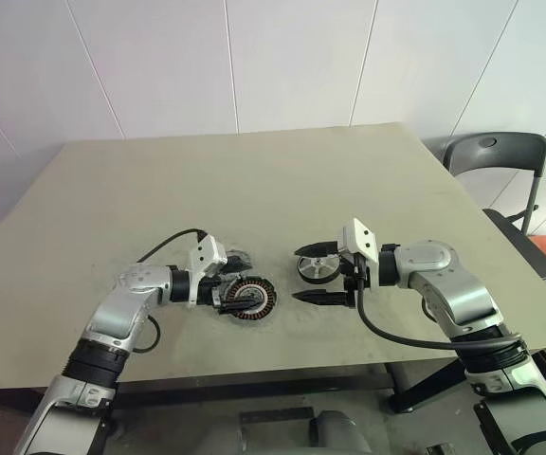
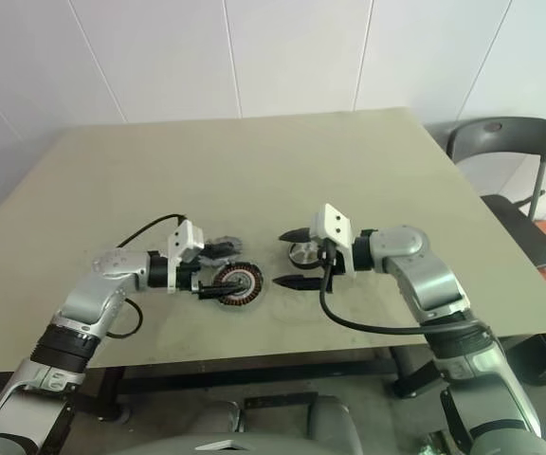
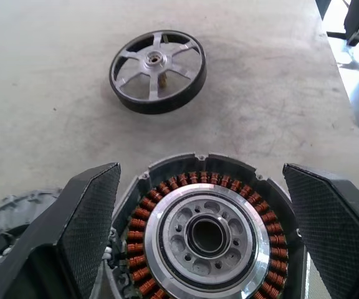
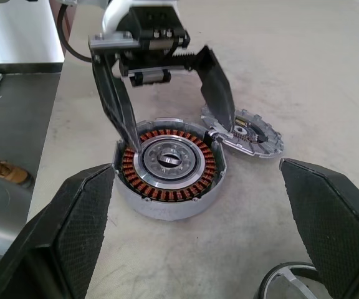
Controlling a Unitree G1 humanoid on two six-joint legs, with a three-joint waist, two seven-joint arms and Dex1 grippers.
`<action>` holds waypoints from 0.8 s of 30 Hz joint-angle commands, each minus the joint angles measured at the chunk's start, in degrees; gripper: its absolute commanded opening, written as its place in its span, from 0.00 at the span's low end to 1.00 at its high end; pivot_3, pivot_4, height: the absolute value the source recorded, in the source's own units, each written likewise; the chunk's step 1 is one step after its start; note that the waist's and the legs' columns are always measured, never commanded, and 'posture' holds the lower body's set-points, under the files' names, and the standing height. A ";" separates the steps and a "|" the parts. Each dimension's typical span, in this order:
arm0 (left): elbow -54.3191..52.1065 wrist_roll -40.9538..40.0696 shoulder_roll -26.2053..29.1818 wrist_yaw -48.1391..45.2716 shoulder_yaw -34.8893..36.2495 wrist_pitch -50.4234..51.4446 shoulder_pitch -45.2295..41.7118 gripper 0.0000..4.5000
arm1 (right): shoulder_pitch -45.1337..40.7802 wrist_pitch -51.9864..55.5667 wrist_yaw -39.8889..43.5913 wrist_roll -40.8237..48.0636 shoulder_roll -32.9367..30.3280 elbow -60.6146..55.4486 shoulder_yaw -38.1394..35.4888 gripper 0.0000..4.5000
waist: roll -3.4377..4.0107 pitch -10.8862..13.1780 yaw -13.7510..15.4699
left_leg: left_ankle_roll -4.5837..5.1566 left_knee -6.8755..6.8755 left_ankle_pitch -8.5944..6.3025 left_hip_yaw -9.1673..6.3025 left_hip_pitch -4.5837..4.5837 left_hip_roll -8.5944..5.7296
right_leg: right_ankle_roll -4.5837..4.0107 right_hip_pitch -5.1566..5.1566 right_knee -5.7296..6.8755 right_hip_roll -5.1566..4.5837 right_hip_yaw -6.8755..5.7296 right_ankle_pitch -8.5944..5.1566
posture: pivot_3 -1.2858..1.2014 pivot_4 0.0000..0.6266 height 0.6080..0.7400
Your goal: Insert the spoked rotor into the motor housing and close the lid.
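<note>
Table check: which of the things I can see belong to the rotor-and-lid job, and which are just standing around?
Belong to the job:
- motor housing, between the open left gripper fingers
- spoked rotor, lying apart on the table, between the open right gripper fingers
- lid, flat beside the housing

Just about:
- chair off the table's far corner

Motor housing [image 3: 207, 237]: shiny metal, copper windings; spoked rotor [image 3: 157, 70]: matt black rim.
</note>
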 commanded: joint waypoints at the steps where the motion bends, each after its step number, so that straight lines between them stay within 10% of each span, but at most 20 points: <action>1: -3.21 -1.97 1.76 1.73 4.62 1.10 -1.17 0.99 | -1.60 0.30 -0.81 0.20 1.05 -1.37 -0.40 1.00 | 0.00 0.00 -0.09 | 0.00 0.00 0.00 0.00 0.01 0.00 | 0.00 0.00 0.00 0.00 0.00 0.00 | 0.52 0.00 1.00; 10: -7.95 -5.91 5.20 8.21 15.16 4.31 4.29 0.99 | -5.65 5.89 -4.79 -2.56 6.23 2.33 3.63 1.00 | 0.00 0.00 -0.25 | 0.00 -0.02 0.00 -0.02 0.04 0.01 | -0.01 -0.03 0.08 0.01 0.02 0.00 | 0.52 0.00 1.00; 24: -17.65 -9.15 4.50 14.84 22.15 5.17 18.44 1.00 | -9.82 2.47 -0.62 -7.04 10.62 9.76 10.17 0.05 | 0.00 -0.01 -0.16 | 0.00 -0.03 0.00 -0.02 0.01 0.00 | -0.08 -0.06 0.09 0.00 0.01 -0.02 | 0.52 0.00 1.00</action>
